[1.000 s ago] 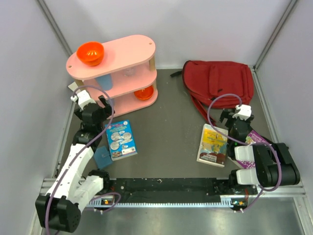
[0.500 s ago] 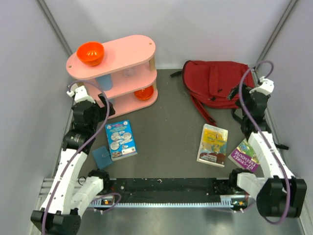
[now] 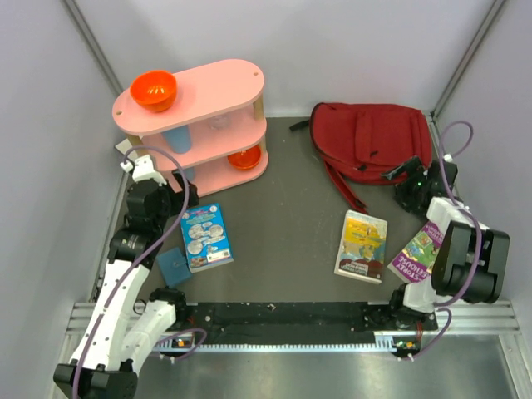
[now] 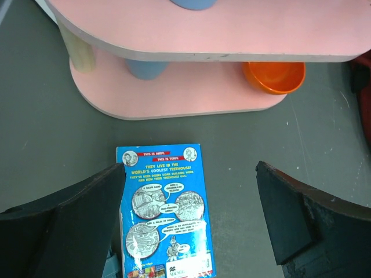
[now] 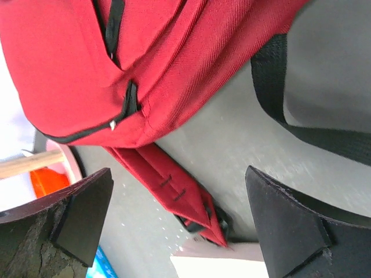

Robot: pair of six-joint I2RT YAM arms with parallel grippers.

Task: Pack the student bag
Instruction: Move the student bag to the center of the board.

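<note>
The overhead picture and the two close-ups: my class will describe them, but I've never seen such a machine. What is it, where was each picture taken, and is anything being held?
These are two robot arms bolted at the near edge of a table, each ending in a two-finger gripper. The wide picture looks down from above and behind them. Each close-up comes from a camera on a wrist, so the dark shapes at its sides are fingers. The left gripper hangs open over a blue book, near a pink shelf with an orange bowl on top. The right gripper is open at the edge of a red backpack. A yellow book and a purple book lie nearby. Nothing is held.
</note>
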